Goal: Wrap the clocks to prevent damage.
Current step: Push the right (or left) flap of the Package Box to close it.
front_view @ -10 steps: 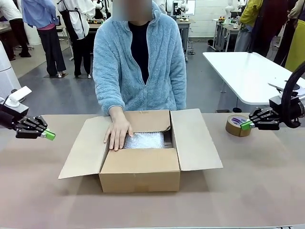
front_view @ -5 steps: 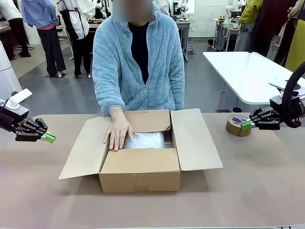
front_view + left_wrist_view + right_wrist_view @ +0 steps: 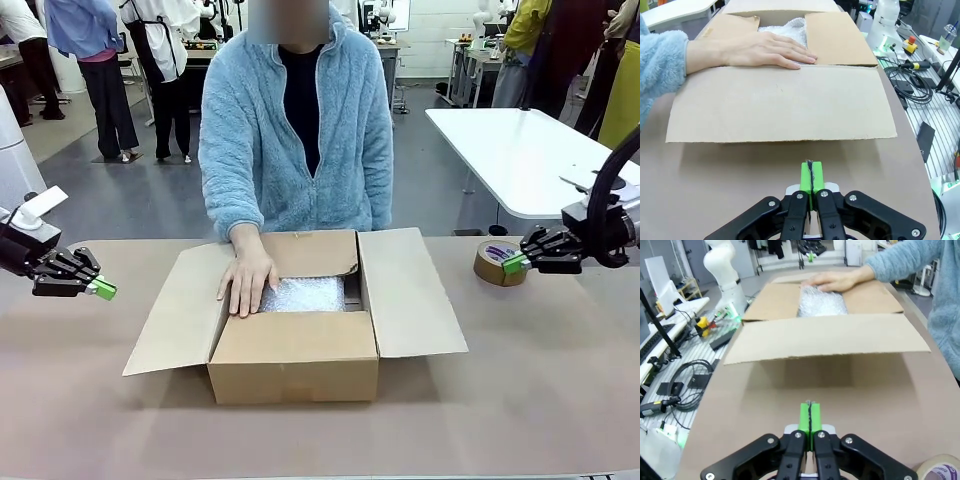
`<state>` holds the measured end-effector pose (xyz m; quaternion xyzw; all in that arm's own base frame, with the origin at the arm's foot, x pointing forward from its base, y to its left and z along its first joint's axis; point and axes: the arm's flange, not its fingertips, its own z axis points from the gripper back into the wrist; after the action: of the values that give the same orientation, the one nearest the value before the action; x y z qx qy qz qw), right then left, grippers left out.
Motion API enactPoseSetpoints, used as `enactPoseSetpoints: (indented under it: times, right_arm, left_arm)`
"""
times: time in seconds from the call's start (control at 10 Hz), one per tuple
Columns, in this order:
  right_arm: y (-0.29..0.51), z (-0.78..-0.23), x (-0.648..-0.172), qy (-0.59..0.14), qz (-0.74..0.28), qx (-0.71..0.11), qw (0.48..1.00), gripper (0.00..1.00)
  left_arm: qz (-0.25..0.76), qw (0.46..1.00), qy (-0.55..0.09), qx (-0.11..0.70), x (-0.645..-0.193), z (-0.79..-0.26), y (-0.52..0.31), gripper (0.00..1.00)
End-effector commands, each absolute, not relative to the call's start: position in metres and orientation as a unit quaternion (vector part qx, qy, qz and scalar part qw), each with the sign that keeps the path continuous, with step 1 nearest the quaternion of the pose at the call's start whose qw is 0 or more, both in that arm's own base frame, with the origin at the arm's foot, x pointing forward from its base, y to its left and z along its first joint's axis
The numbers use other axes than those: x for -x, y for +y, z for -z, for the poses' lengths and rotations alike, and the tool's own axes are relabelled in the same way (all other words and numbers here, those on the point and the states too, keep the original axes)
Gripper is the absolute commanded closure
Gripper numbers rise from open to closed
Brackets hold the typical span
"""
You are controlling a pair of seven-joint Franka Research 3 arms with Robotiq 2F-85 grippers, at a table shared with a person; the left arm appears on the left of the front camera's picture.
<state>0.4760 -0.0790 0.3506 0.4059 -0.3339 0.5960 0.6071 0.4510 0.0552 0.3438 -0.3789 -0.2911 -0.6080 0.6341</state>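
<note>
while a hand (image 3: 245, 281) touches the clocks (image 3: 305, 293) inside the box (image 3: 295, 360) in the middle, left gripper (image 3: 103, 289) and right gripper (image 3: 513, 264) hang clenched tight, holding nothing, above the table (image 3: 520, 400).

The box (image 3: 295, 355) is matt brown cardboard. The clocks (image 3: 305, 293) wear shiny, bumpy bubble wrap. The sleeve (image 3: 230, 170) is fluffy cloth.

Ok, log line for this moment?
left tool: shut, empty | right tool: shut, by tape roll | person's hand: on bubble-wrap bundle in open box
</note>
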Motion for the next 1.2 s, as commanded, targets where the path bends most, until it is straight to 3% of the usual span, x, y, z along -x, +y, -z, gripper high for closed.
enactPoseSetpoints:
  times: [0.0, 0.3, 1.1]
  right_arm:
    - [-0.049, -0.332, -0.472, -0.329, -0.59, -0.369, 0.638, 0.99]
    - [-0.015, -0.307, -0.482, -0.314, -0.588, -0.379, 0.642, 0.99]
    - [0.024, -0.29, -0.468, -0.319, -0.555, -0.548, 0.539, 0.99]
  left_arm:
    - [0.609, 0.632, -0.291, 0.38, -0.452, -0.345, 0.055, 1.0]
    - [0.609, 0.632, -0.291, 0.38, -0.452, -0.345, 0.055, 1.0]
    - [0.609, 0.632, -0.291, 0.38, -0.452, -0.345, 0.055, 1.0]
